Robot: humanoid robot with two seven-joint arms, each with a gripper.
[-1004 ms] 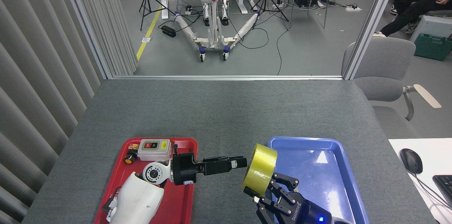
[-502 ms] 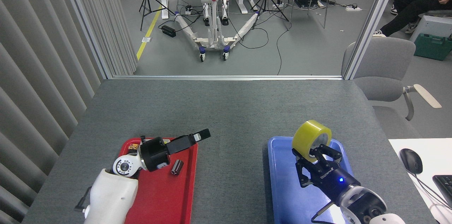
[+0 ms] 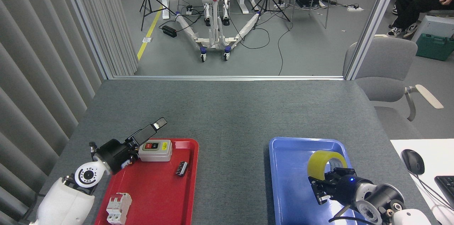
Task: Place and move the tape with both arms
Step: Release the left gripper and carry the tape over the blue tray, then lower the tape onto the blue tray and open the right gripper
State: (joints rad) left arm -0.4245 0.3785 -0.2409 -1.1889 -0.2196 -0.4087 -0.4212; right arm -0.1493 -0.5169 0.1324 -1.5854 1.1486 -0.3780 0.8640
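Jaws on the right gripper (image 3: 328, 182) grip the tape (image 3: 326, 163), which stands on edge inside the blue tray (image 3: 283, 168) at its right side, with its pale core facing the camera. The left gripper (image 3: 150, 129) points up and to the right over the table (image 3: 230, 111), just past the red tray's far left corner; its 2 fingers lie flat together with no gap visible, and nothing is between them.

The red tray (image 3: 159, 196) holds 3 things: a grey switch box (image 3: 155, 150) with a yellow label at the far side, a small dark cylinder (image 3: 181, 168) near the right rim, and a white circuit breaker (image 3: 118, 209) at the near left. The blue tray holds only the tape and the gripper that has it.

Half a second earlier the tape was held up above the blue tray's far rim; now it is down in the tray, and the right arm has pulled back toward the near edge. The left arm has swung out to the left, uncovering the switch box and breaker it was hiding. Beyond the glass, the seated person's legs (image 3: 408, 5) have shifted.
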